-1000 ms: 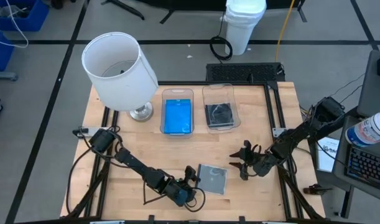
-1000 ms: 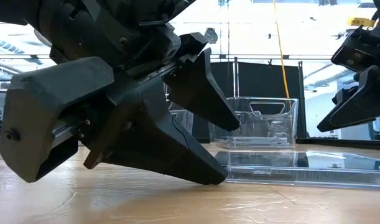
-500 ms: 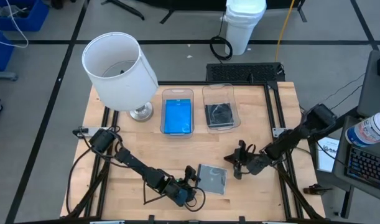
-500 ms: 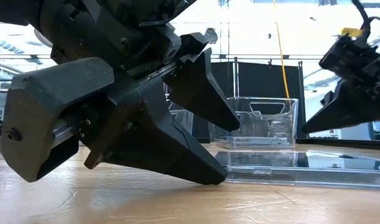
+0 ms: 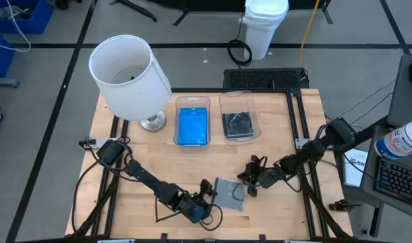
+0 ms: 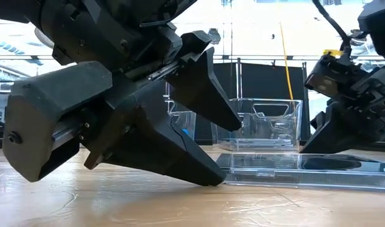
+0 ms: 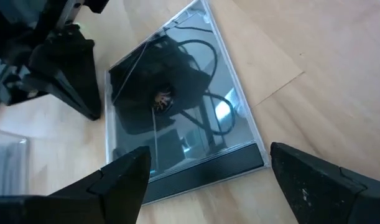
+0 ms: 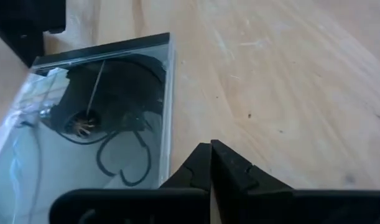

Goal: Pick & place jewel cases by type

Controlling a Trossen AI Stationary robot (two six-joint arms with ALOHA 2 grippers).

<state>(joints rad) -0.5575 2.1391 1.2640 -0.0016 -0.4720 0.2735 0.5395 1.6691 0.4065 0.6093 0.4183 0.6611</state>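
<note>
A clear jewel case (image 5: 230, 194) with a dark grey inside lies flat on the wooden table near its front edge. My left gripper (image 5: 207, 192) is open at the case's left end, with one finger on either side of its dark spine end (image 7: 196, 177). My right gripper (image 5: 249, 184) is shut and slants down, its fingertips (image 8: 209, 149) at the case's back edge. Farther back, a clear bin (image 5: 192, 138) holds a blue case (image 5: 192, 125), and a second bin (image 5: 240, 133) holds a dark one (image 5: 238, 123). My left gripper's lower finger (image 6: 211, 175) reaches down to the table right at the case's end; whether it touches the case I cannot tell. My right gripper's shut fingertips stand beside the case's back edge, coming from the table's right and slanting down; whether they touch it I cannot tell.
A white lamp (image 5: 129, 77) stands at the table's far left, beside the two bins. Black frame rails (image 5: 301, 118) run along the right side. Bare wood lies between the bins and the case.
My right gripper has gone down and toward the table's left, up to the jewel case's back edge, and its fingers have shut. The case lies where it was.
</note>
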